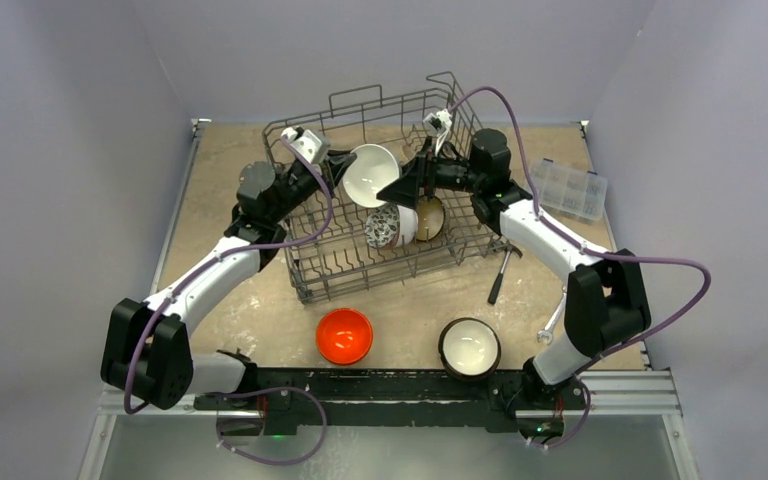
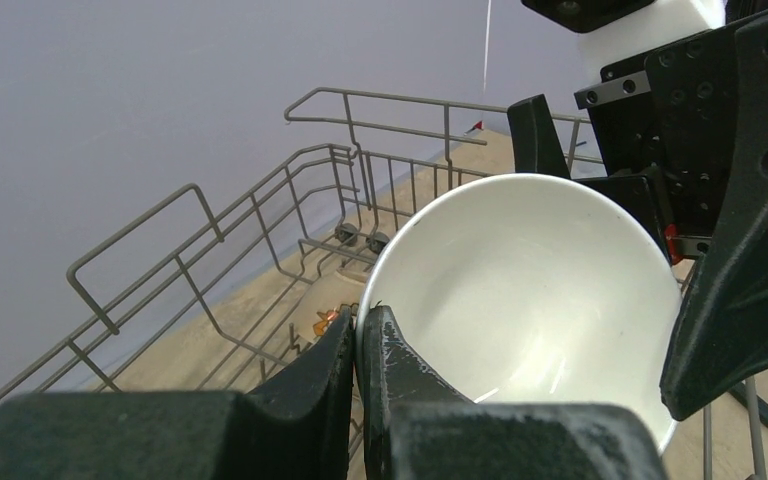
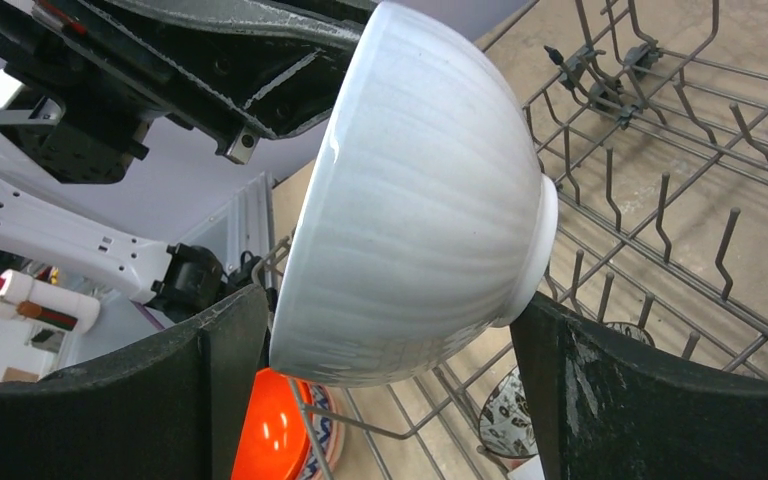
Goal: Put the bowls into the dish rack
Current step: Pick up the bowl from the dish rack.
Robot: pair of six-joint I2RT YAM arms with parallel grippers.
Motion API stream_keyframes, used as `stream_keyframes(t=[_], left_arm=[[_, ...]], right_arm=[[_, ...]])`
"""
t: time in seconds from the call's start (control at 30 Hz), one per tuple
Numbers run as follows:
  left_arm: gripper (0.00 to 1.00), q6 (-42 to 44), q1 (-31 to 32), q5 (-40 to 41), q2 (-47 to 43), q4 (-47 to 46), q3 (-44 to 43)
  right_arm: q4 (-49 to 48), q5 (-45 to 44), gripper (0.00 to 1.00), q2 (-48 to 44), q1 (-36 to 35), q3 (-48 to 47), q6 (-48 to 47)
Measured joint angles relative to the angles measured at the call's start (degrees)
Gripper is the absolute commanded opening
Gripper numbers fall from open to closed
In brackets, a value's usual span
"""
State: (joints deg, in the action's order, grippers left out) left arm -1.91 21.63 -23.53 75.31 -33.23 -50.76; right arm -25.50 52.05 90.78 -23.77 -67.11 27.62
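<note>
Counter (image 1: 250, 300) of scuffed tan board, boxed in by pale lilac walls (image 1: 260, 50); the dish rack (image 1: 340, 262) stands at its far middle. Over the rack, the left claw (image 2: 360, 335) pinches the white bowl (image 1: 372, 172) by its rim, tipped sideways. The right claw (image 3: 385, 305) is spread wide astride that bowl; whether it touches, I cannot tell. An orange-red bowl (image 1: 345, 335) and a dark bowl (image 1: 469, 347) sit by the near edge.

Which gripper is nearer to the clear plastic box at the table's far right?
Right. The right gripper is over the dish rack, left of the clear plastic box; the left gripper, pinching the white bowl, is farther left still.
</note>
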Motion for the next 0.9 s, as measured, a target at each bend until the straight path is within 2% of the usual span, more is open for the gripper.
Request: stream_keyframes(t=[0.1, 0.23, 0.33, 0.5, 0.63, 0.77, 0.83, 0.9], left_arm=[[0.00, -0.50, 0.00, -0.48, 0.00, -0.85, 0.42], [0.00, -0.85, 0.00, -1.31, 0.00, -1.95, 0.87], [0.00, -1.05, -0.13, -1.40, 0.00, -2.80, 0.98], [0.01, -1.07, -0.13, -1.25, 0.00, -3.02, 1.25], [0.33, -1.46, -0.13, -0.11, 0.00, -3.04, 1.64], [0.60, -2.25, -0.11, 2.03, -0.13, -2.82, 1.75], [0.66, -2.69, -0.13, 3.80, -0.48, -2.16, 1.84], [0.68, -3.08, -0.20, 5.95, -1.33, -0.98, 1.95]], right_arm=[[-1.73, -0.52, 0.89, 0.00, 0.04, 0.37, 2.01], [-5.27, -1.70, 0.72, 0.46, 0.07, 0.87, 5.40], [-8.17, -2.29, 0.50, 1.18, 0.24, 1.57, 8.09], [-10.80, -2.75, 0.00, 1.20, 0.26, 2.93, 10.29], [-10.56, -3.37, 0.00, 1.20, 0.26, 2.99, 10.78], [-6.14, -5.46, 0.00, 1.79, 0.13, 1.88, 9.11], [-2.25, -7.76, 0.00, 2.93, 0.00, -0.04, 7.61], [1.77, -10.73, 0.00, 4.42, -0.13, -2.73, 6.01]])
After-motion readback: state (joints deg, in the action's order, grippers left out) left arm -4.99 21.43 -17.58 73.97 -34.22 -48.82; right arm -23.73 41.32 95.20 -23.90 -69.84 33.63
